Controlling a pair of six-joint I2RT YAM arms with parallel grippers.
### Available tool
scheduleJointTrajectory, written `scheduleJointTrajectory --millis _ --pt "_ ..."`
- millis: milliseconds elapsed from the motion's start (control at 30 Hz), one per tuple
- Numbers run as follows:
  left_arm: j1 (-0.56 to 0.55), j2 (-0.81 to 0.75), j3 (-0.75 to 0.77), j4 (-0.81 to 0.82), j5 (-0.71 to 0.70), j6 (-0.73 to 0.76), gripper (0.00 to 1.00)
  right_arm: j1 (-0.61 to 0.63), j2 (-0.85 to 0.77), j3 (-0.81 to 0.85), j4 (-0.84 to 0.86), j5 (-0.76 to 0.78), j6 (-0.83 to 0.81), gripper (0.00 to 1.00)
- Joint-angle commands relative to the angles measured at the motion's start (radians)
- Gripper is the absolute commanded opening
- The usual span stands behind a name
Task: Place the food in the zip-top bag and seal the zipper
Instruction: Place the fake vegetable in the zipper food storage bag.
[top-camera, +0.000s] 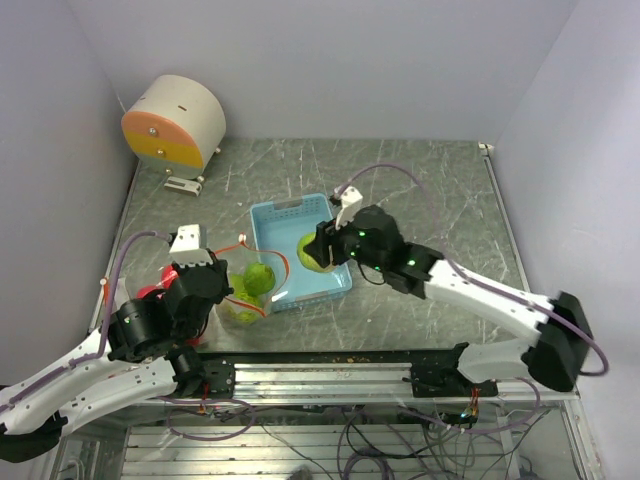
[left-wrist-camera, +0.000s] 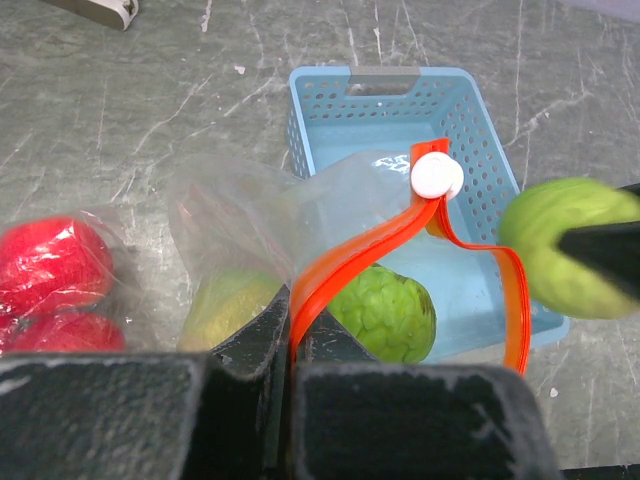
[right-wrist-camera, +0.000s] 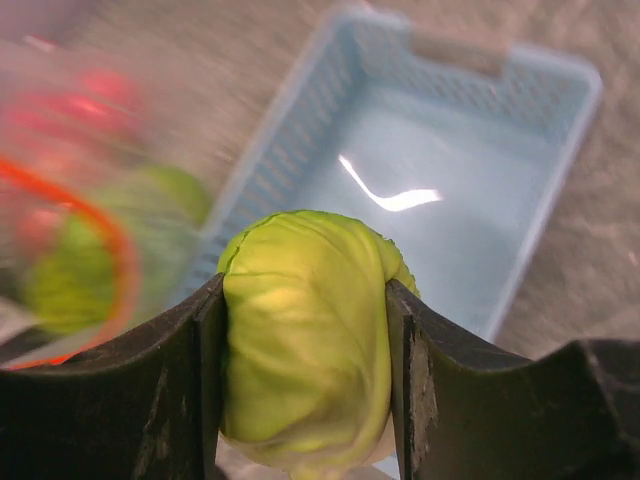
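Your right hand is clamped on a pale green fruit, one finger on each flank. It carries the fruit above the light blue basket, near the edge farther from the zip-top bag. Your left hand is pinched together on the zipper, lifting the red-orange strip so the mouth stands in an open loop just beside the basket. Through the clear film you can see two red fruits to the left and a yellowish-green one. A bumpy green fruit seems to lie within the loop of the mouth, but the wrist view doesn't settle whether it is fully in.

The held fruit looks light, glossy and round enough to roll. A grip across its widest part, as you have now, is likely the safe one; a hold nearer the top could let it squirt out. It creases under the fingers, so judge it somewhat soft and in no need of a harder squeeze. The bag is thin, limp and crinkly and won't stand alone on the surface, so take it only by the stiffer strip. For sealing, the white slider on the strip is probably the place to grip.
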Motion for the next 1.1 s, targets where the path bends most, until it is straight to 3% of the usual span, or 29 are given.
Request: scheduleJointTrajectory --millis 0,133,300,500,700,867,933,1067 --pt "-0.004 -0.006 0.008 0.014 -0.018 -0.011 0.07 0.010 -0.158 -0.030 0.163 -0.250 -0.019 0.40" --pt "-0.003 -0.008 0.003 0.016 -0.020 -0.014 0.07 0.065 -0.206 -0.033 0.258 -0.379 -0.019 0.40" --pt "-0.004 0.005 0.005 0.023 -0.015 -0.015 0.07 0.163 -0.151 -0.016 0.412 -0.446 0.012 0.41" --pt "-0.004 0.014 0.017 0.028 -0.005 -0.012 0.07 0.179 -0.015 -0.006 0.535 -0.419 0.060 0.41" --pt "-0.004 0.009 0.018 0.031 0.000 -0.013 0.07 0.215 0.075 0.051 0.582 -0.278 0.044 0.41" --pt "-0.004 0.006 0.016 0.052 0.011 -0.005 0.07 0.265 0.165 0.105 0.553 -0.030 0.042 0.43" --pt "-0.004 0.014 0.018 0.058 0.014 -0.001 0.07 0.297 0.208 0.143 0.504 0.128 0.039 0.51" --pt "-0.004 0.027 0.026 0.063 0.016 0.005 0.07 0.323 0.301 0.264 0.363 0.205 0.037 0.74"
